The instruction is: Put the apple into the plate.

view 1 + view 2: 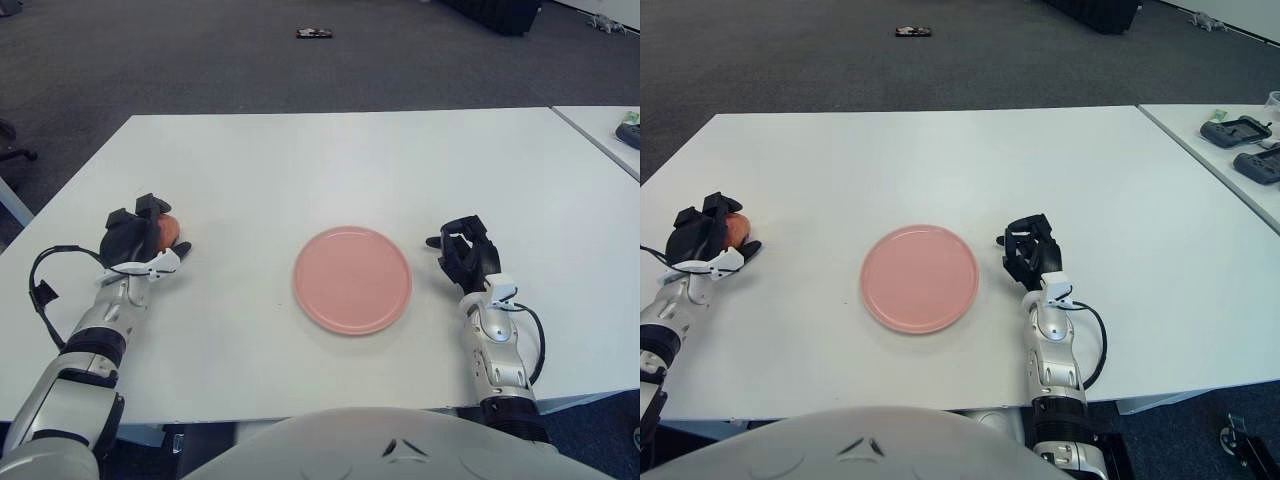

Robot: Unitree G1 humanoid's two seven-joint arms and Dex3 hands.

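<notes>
A small red-orange apple (167,229) sits at the left side of the white table (330,160), mostly covered by my left hand (143,232), whose black fingers are curled over and around it. A round pink plate (353,279) lies in the middle of the table, well to the right of the apple, with nothing on it. My right hand (464,247) shows just right of the plate, its fingers curled and holding nothing.
A second white table (1230,150) at the far right carries dark devices (1238,130). A small dark object (313,33) lies on the grey carpet beyond the table.
</notes>
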